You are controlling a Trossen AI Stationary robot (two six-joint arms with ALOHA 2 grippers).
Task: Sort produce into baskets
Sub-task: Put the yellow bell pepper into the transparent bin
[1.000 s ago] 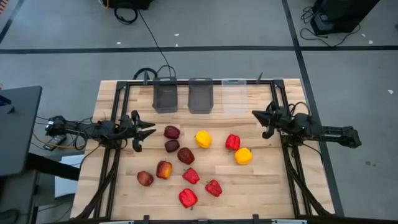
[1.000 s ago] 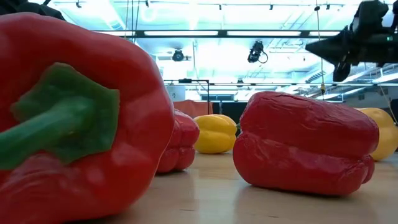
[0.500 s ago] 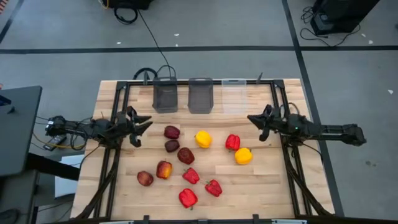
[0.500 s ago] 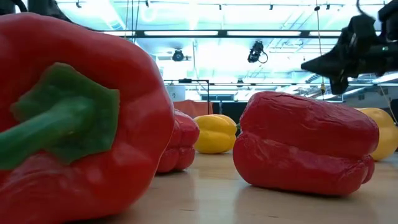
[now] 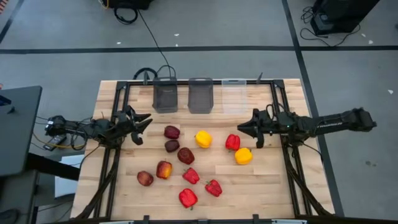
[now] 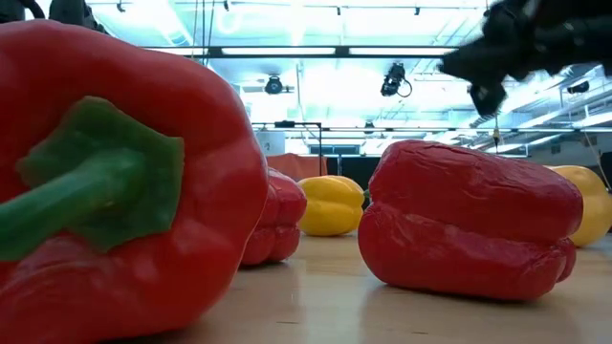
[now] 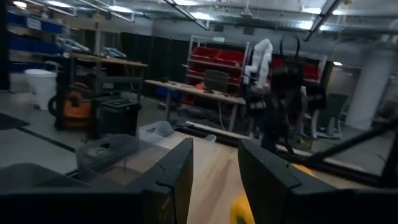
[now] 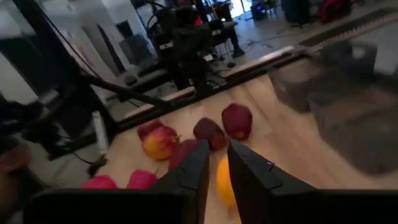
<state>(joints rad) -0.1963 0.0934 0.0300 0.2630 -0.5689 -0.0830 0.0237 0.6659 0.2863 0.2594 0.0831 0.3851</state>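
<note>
Still unsorted: produce spread mid-table, three baskets [image 5: 199, 94] empty at far edge. Right gripper [image 5: 244, 130] open, empty, beside red pepper [image 5: 232, 142]; left gripper [image 5: 142, 128] open, empty, near apples. Next, probably: descend, close on pepper.

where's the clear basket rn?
High view: the clear basket sits at the table's far edge, rightmost of the row, right beside the second dark-grey basket. The right gripper hovers just in front of it, above the red pepper.
</note>
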